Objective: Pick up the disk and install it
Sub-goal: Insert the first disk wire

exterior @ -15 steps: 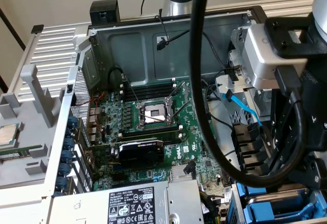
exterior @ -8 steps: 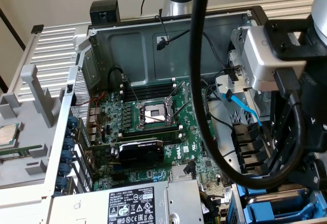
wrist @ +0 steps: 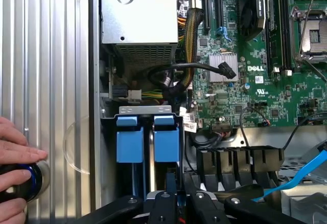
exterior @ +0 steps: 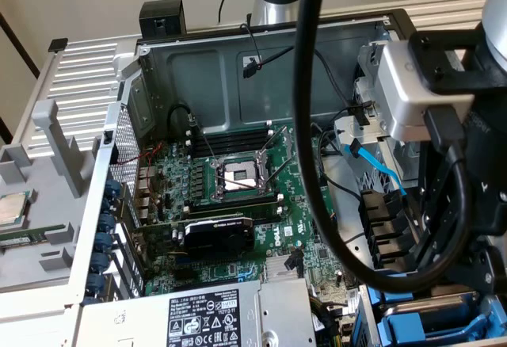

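Note:
The disk (wrist: 166, 144) stands on edge in the drive bay at the corner of the open computer case, showing its blue carrier end and a strip of grey metal. My gripper (wrist: 171, 183) is right at its near end, jaws drawn close together on the carrier. In the exterior view the disk (exterior: 432, 315) is a silver-grey face between blue rails at the lower right, under the arm's wrist (exterior: 444, 117).
A second blue carrier (wrist: 129, 144) sits beside the disk. The grey power-supply box (wrist: 138, 14) borders the bay, with cable bundles between. The motherboard (exterior: 238, 204) fills the case floor. A blue flat cable (wrist: 296, 180) hangs nearby. A person's hand (wrist: 13, 157) rests on a blue-ringed button.

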`<state>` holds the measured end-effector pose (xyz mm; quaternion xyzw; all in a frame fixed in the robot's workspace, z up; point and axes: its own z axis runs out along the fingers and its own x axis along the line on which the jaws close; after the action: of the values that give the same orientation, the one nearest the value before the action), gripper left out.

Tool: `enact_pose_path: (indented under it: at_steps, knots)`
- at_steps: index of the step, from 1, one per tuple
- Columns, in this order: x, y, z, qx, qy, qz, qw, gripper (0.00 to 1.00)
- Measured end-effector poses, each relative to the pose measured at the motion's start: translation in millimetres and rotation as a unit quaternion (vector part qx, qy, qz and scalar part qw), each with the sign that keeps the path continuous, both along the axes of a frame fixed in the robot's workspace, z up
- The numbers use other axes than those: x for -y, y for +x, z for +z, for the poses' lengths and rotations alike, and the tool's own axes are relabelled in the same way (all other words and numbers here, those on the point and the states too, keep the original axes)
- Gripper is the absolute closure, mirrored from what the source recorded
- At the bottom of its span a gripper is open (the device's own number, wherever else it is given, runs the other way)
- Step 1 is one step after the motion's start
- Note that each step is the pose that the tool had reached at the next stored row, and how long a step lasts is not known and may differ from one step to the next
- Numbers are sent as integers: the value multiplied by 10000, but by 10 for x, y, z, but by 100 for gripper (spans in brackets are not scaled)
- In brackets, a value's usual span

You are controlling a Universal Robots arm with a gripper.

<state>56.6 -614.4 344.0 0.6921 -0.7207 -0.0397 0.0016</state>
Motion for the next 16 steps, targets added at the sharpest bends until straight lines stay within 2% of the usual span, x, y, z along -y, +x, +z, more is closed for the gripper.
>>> enact_pose_path:
  at_steps: [12,16]
  knots:
    - [0,-3,-21,0,25,1,10000,84]
    - [0,-5,31,0,24,0,10000,84]
